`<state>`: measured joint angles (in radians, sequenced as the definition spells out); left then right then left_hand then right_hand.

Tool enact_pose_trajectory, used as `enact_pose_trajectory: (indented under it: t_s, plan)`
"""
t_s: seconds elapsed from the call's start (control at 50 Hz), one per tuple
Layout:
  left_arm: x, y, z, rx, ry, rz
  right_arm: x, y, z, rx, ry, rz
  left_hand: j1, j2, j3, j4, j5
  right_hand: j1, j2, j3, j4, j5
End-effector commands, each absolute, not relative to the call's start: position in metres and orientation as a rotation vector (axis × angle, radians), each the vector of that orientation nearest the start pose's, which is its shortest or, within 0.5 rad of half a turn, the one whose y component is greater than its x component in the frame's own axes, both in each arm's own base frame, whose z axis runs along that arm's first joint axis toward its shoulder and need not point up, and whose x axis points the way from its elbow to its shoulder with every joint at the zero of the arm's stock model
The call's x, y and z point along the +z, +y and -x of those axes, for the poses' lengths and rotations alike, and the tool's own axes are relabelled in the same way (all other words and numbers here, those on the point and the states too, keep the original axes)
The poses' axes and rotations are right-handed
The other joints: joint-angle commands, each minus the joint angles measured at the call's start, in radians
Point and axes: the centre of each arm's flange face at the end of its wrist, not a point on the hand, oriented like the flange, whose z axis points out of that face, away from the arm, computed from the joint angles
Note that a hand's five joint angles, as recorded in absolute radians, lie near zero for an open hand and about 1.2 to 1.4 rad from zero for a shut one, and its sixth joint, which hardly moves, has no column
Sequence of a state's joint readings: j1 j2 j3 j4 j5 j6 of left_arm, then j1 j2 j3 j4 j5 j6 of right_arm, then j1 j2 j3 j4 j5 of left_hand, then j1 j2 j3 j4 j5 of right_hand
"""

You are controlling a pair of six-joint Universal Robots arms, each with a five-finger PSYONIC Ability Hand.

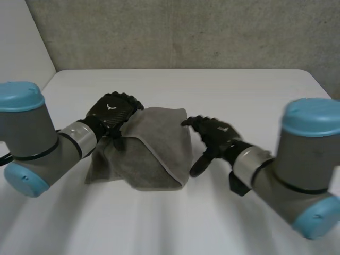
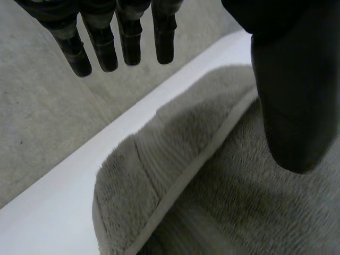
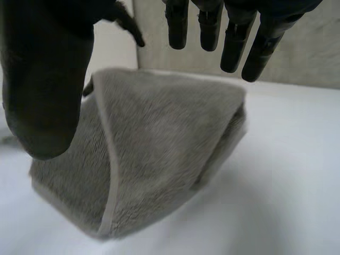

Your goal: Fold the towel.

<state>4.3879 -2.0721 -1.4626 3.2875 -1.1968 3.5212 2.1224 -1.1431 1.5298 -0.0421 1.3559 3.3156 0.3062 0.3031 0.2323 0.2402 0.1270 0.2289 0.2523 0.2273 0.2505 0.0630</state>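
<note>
A grey towel lies folded in the middle of the white table, its top layer laid slantwise with a hemmed edge running across it. My left hand hovers over the towel's back left corner, fingers straight and thumb apart from them, holding nothing. In the left wrist view the towel lies below the left hand's thumb. My right hand is at the towel's right edge, open, fingertips near the back right corner. In the right wrist view the towel lies under the spread right hand.
The white table has bare room behind, in front of and to both sides of the towel. A grey wall stands beyond the table's far edge. Both forearms reach in from the near corners.
</note>
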Motion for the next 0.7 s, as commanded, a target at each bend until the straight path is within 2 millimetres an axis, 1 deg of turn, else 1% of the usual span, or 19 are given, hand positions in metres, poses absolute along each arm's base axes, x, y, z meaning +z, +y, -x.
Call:
enact_pose_trajectory:
  t_s: [0.02, 0.14, 0.24, 0.28, 0.36, 0.42, 0.44, 0.46, 0.5, 0.52, 0.54, 0.56, 0.58, 0.6, 0.62, 0.64, 0.66, 0.68, 0.7]
  plan:
    - [0.164, -0.325, 0.284, -2.073, 2.342, -1.302, 0.153, -0.226, -0.354, -1.352, 2.107, 0.666, 0.163, 0.166, -0.058, -0.066, 0.167, -0.054, -0.078, -0.053, -0.076, -0.063]
    - [0.163, -0.338, 0.288, -2.099, 2.327, -1.282, 0.133, -0.237, -0.365, -1.384, 2.131, 0.740, 0.637, 0.640, -0.058, -0.066, 0.641, -0.054, -0.078, -0.053, -0.076, -0.063]
    - [0.168, -0.337, 0.288, -2.111, 2.332, -1.273, 0.115, -0.248, -0.371, -1.424, 2.170, 0.782, 0.958, 0.961, -0.058, -0.066, 0.963, 0.399, 0.376, -0.053, -0.076, 0.391]
    - [0.172, -0.335, 0.288, -2.123, 2.342, -1.260, 0.110, -0.252, -0.374, -1.427, 2.165, 0.795, 1.070, 1.073, -0.058, -0.066, 1.075, 1.039, 1.015, -0.053, -0.076, 1.030]
    - [0.199, -0.328, 0.288, -2.220, 2.390, -1.168, 0.116, -0.252, -0.378, -1.419, 2.121, 0.810, 1.090, 1.093, -0.058, -0.066, 1.095, 1.167, 1.144, -0.053, -0.076, 1.159]
    - [0.223, -0.323, 0.285, -2.314, 2.429, -1.071, 0.139, -0.253, -0.381, -1.422, 2.032, 0.817, 1.090, 1.093, -0.058, -0.066, 1.095, 1.167, 1.144, -0.053, -0.076, 1.159]
    - [0.237, -0.322, 0.283, -2.371, 2.434, -1.020, 0.160, -0.253, -0.381, -1.445, 1.973, 0.815, 1.090, 1.093, -0.058, -0.066, 1.095, 1.167, 1.144, -0.053, -0.076, 1.159]
    - [0.237, -0.322, 0.283, -2.371, 2.434, -1.019, 0.160, -0.253, -0.381, -1.445, 1.973, 0.815, 1.090, 1.093, -0.058, -0.066, 1.095, 1.167, 1.144, -0.053, -0.076, 1.159]
    - [0.253, -0.320, 0.281, -2.433, 2.426, -0.969, 0.207, -0.263, -0.370, -1.549, 1.897, 0.777, 1.090, 1.093, -0.058, -0.066, 1.095, 1.167, 1.144, -0.053, -0.076, 1.159]
    - [0.269, -0.318, 0.279, -2.499, 2.409, -0.921, 0.208, -0.263, -0.370, -1.550, 1.896, 0.777, 1.090, 1.093, -0.058, -0.066, 1.095, 1.167, 1.144, -0.053, -0.076, 1.159]
    - [0.288, -0.316, 0.276, -2.572, 2.385, -0.872, 0.240, -0.273, -0.359, -1.634, 1.848, 0.742, 1.090, 1.093, -0.058, -0.066, 1.095, 1.167, 1.144, -0.053, -0.076, 1.159]
    - [0.288, -0.316, 0.276, -2.573, 2.385, -0.872, 0.274, -0.283, -0.346, -1.723, 1.797, 0.702, 1.090, 1.093, -0.058, -0.066, 1.095, 1.167, 1.144, -0.053, -0.076, 1.159]
    - [0.307, -0.313, 0.272, -2.650, 2.351, -0.821, 0.275, -0.283, -0.346, -1.724, 1.796, 0.702, 1.090, 1.093, -0.058, -0.066, 1.095, 1.167, 1.144, -0.053, -0.076, 1.159]
    - [0.326, -0.310, 0.268, -2.722, 2.325, -0.770, 0.305, -0.290, -0.333, -1.795, 1.747, 0.677, 1.090, 1.093, -0.058, -0.066, 1.095, 1.167, 1.144, -0.053, -0.076, 1.159]
    - [0.326, -0.310, 0.268, -2.722, 2.325, -0.769, 0.334, -0.293, -0.323, -1.845, 1.688, 0.672, 1.090, 1.093, -0.058, -0.066, 1.095, 1.167, 1.144, -0.053, -0.076, 1.159]
    - [0.344, -0.305, 0.264, -2.798, 2.297, -0.715, 0.335, -0.293, -0.323, -1.846, 1.687, 0.672, 1.090, 1.093, -0.058, -0.066, 1.095, 1.167, 1.144, -0.053, -0.076, 1.159]
    - [0.344, -0.305, 0.264, -2.799, 2.297, -0.715, 0.360, -0.292, -0.316, -1.873, 1.636, 0.680, 1.090, 1.093, -0.058, -0.066, 1.095, 1.167, 1.144, -0.053, -0.076, 1.159]
    - [0.364, -0.298, 0.261, -2.878, 2.265, -0.656, 0.361, -0.292, -0.316, -1.873, 1.636, 0.680, 1.090, 1.093, -0.058, -0.066, 1.095, 1.167, 1.144, -0.053, -0.076, 1.159]
    - [0.384, -0.289, 0.256, -2.960, 2.219, -0.603, 0.382, -0.290, -0.310, -1.887, 1.586, 0.684, 1.090, 1.093, -0.058, -0.066, 1.095, 1.167, 1.144, -0.053, -0.076, 1.159]
